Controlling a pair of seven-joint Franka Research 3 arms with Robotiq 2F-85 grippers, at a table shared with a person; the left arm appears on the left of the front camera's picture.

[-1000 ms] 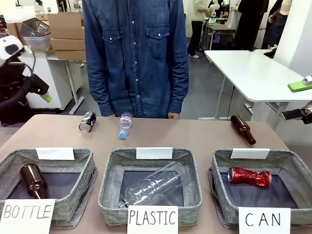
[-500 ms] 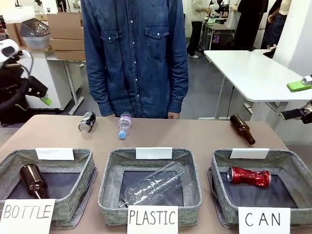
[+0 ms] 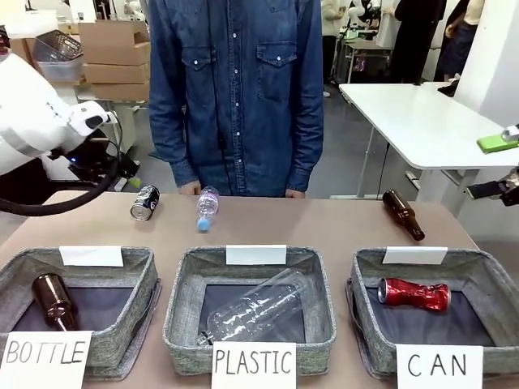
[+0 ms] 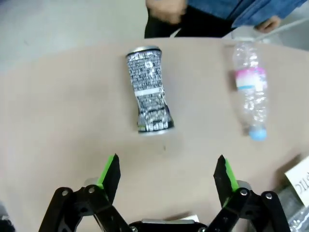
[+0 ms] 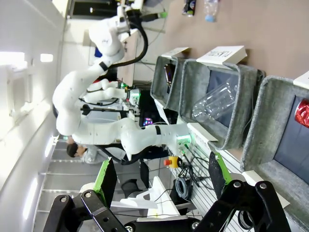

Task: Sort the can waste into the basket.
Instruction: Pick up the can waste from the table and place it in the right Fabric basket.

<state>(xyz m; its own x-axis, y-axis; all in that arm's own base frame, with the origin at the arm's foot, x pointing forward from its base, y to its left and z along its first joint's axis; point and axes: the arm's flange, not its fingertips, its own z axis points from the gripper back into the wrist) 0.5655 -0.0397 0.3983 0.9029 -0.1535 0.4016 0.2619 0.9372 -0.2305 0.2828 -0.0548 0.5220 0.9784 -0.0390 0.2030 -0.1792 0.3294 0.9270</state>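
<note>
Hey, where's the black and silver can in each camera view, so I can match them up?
Front view: the can lies on the table's far side, left of the middle.
Left wrist view: the can, upper middle.
Right wrist view: the can, tiny at the top edge.
Shared landmark: the small plastic bottle beside it.

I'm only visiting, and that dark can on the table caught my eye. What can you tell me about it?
The black and silver can is a small metal drink can, finely printed, dented at the waist. It lies on its side on the brown table, far left, near the person, apart from the small clear bottle beside it. Only the table touches it; the left gripper hovers open over it.
</note>
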